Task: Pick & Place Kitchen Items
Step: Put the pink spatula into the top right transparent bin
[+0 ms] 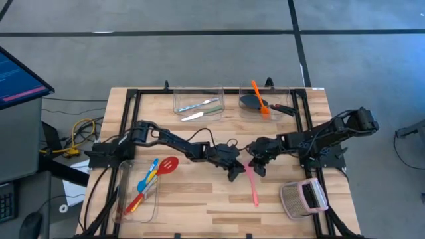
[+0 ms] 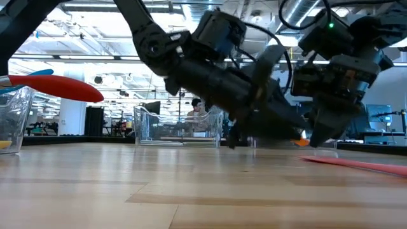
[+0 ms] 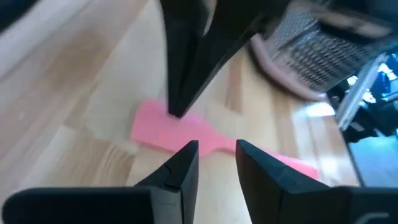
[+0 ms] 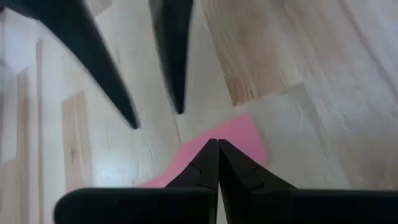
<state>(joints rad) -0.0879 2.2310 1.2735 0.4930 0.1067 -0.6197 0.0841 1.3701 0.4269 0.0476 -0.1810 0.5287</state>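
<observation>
A pink spatula (image 1: 253, 186) lies flat on the wooden table near its middle, blade toward the far side. My left gripper (image 1: 234, 174) reaches in from the left and hangs open just over the spot where blade meets handle (image 3: 214, 144), one finger on either side. My right gripper (image 1: 256, 168) comes from the right, shut, with its tips at the pink blade (image 4: 233, 138). In the low view both grippers (image 2: 234, 141) (image 2: 315, 141) hover close to the tabletop, and the spatula's handle (image 2: 356, 164) lies to their right. My right gripper points its shut fingertips (image 3: 178, 111) slanting down at the edge of the spatula's blade (image 3: 155, 127), which lies flat on the table. I cannot tell whether the tips touch it.
Two clear bins stand at the far edge: one (image 1: 176, 99) holds silvery cutlery (image 1: 199, 105), the other (image 1: 284, 93) a black turner (image 1: 251, 101) and an orange spatula (image 1: 259, 98). A near-left bin (image 1: 157, 209) holds a red slotted spoon (image 1: 168, 164) and other coloured utensils. A grey mesh object (image 1: 304, 198) sits near right.
</observation>
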